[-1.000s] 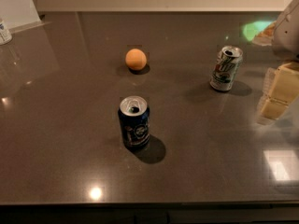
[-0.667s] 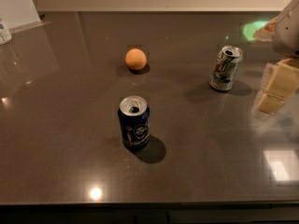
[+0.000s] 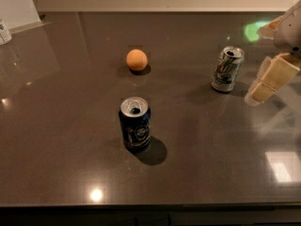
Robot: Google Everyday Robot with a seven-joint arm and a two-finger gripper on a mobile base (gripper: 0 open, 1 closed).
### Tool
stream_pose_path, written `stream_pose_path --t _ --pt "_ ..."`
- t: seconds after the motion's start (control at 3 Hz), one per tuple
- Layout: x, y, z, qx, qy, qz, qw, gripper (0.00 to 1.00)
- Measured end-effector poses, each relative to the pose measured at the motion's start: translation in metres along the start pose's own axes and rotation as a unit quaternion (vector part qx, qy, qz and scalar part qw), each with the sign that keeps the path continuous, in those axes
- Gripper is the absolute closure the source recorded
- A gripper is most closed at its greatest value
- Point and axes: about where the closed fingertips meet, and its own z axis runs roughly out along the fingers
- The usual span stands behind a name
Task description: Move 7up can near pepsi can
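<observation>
**Spotter:** Start at the fingers. What have you got?

**Operator:** I see the two pale, blocky fingers [image 3: 273, 76] standing apart, one low and one higher up by the right edge. Nothing sits between them. The gripper [image 3: 257, 64] hangs at the far right of my view, just beside the 7up can [image 3: 227, 68] on its right, not touching it. The rest of the arm runs out of frame.

**Spotter:** And the can itself?

**Operator:** I read the 7up can as upright on the dark countertop [image 3: 61, 126], right of centre and toward the back, with its silver top showing an open mouth. The lower finger is the part nearest to it, with a strip of bare counter between.

**Spotter:** Where is the pepsi can?

**Operator:** The pepsi can [image 3: 135, 128] stands upright near the middle of the counter, closer to me and well apart from the 7up can, off to its left. Its shadow falls to the right.

**Spotter:** Anything else out there?

**Operator:** I see an orange ball [image 3: 137, 59] behind the pepsi can, level with the 7up can but well left of it. A green glow [image 3: 254, 29] reflects off the counter behind the 7up can. A small white container [image 3: 3, 32] sits at the far left edge, partly cut off.
</observation>
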Motion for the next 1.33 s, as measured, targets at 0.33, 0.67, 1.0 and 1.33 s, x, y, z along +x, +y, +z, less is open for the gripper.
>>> stream_pose_path --t 0.33,0.67,1.0,1.33 --pt "0.003 -0.021 0.022 0.002 -0.033 0.024 0.9992 0.0" --pt "0.009 -0.042 0.041 0.009 -0.056 0.048 0.9972 0.0" --pt "0.015 -0.063 0.053 0.019 -0.071 0.073 0.9946 0.0" --pt "0.024 -0.079 0.069 0.018 -0.079 0.107 0.991 0.0"
